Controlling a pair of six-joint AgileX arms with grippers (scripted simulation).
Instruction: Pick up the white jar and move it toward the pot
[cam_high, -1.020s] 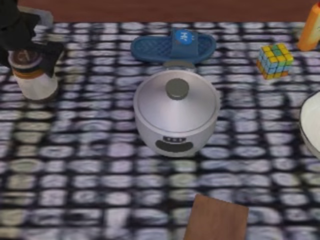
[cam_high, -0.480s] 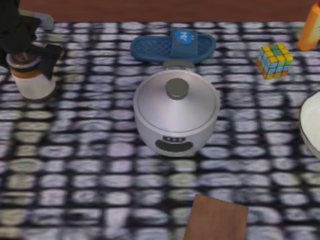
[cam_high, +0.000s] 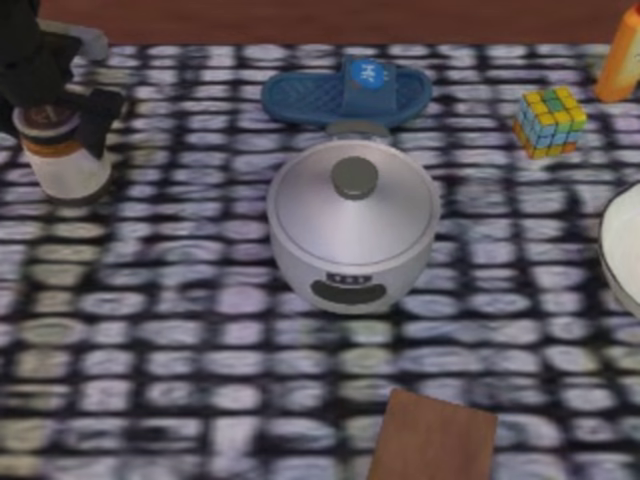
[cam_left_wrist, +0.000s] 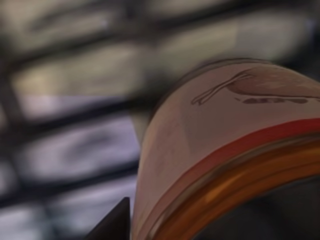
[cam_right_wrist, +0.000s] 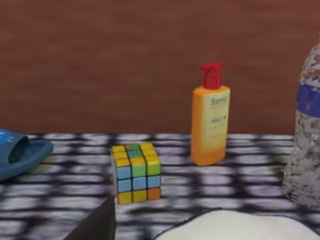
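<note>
Top view: the white jar (cam_high: 62, 152) is seen standing upright at the far left of the table (cam_high: 180, 330), well apart from the pot (cam_high: 352, 225), which sits near the table's middle. The left gripper (cam_high: 52, 105) is placed over the jar, its dark fingers on either side of the brown lid, so the jar appears to be grasped just below the lid. Whether the jar's base is touching the cloth cannot be told. Behind the pot a blue slipper (cam_high: 345, 92) is laid, just beside it. Toward the right a coloured cube (cam_high: 549, 121) is found, with an orange bottle (cam_high: 622, 52) at the far right corner and the rim of a white bowl (cam_high: 620, 255) at the right edge. A brown board (cam_high: 432, 438) lies at the near edge.

The left wrist view is filled by the jar's white wall and orange band (cam_left_wrist: 240, 175), very near the camera.

The right gripper is out of the top view; the state of its jaws cannot be told.
</note>
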